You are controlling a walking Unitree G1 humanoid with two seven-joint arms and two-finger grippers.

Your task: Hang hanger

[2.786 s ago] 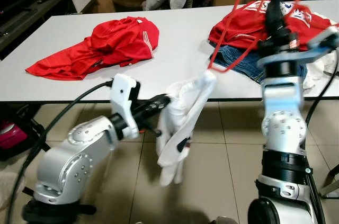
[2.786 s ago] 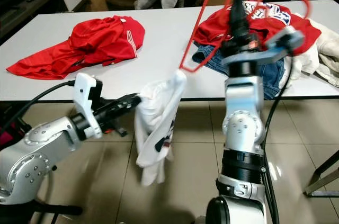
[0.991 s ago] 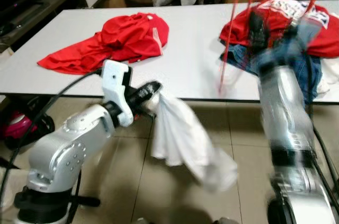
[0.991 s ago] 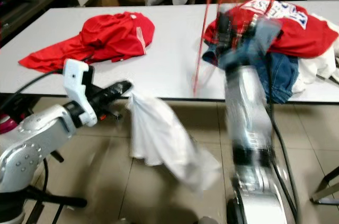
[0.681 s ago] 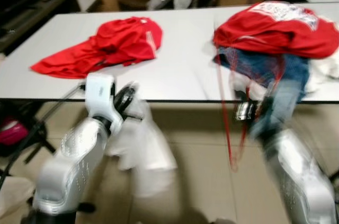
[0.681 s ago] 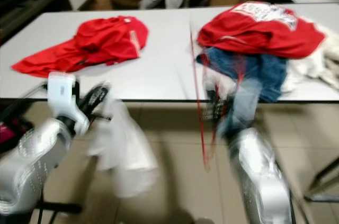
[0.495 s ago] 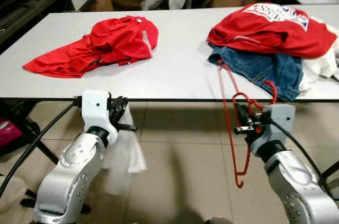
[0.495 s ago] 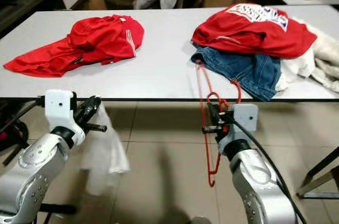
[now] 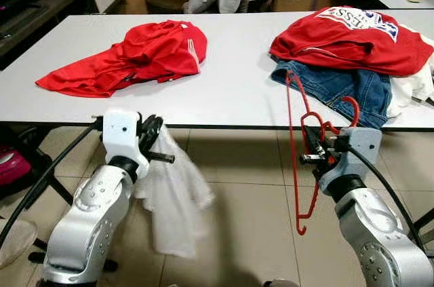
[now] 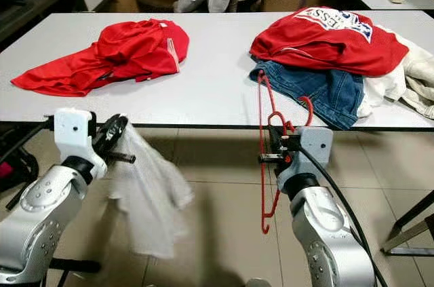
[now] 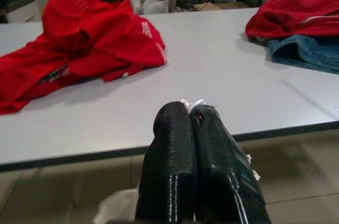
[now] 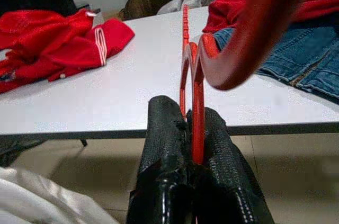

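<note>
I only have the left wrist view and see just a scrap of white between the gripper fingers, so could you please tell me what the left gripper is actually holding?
Observer: The left gripper is shut on a white garment that hangs below it toward the tiled floor.
Operator: Thank you. Where is the hanger, please?
Observer: The red hanger is clamped in the right gripper, hanging in front of the table edge.
Operator: Is the garment on the hanger?
Observer: No, they are apart, one on each side.
</note>
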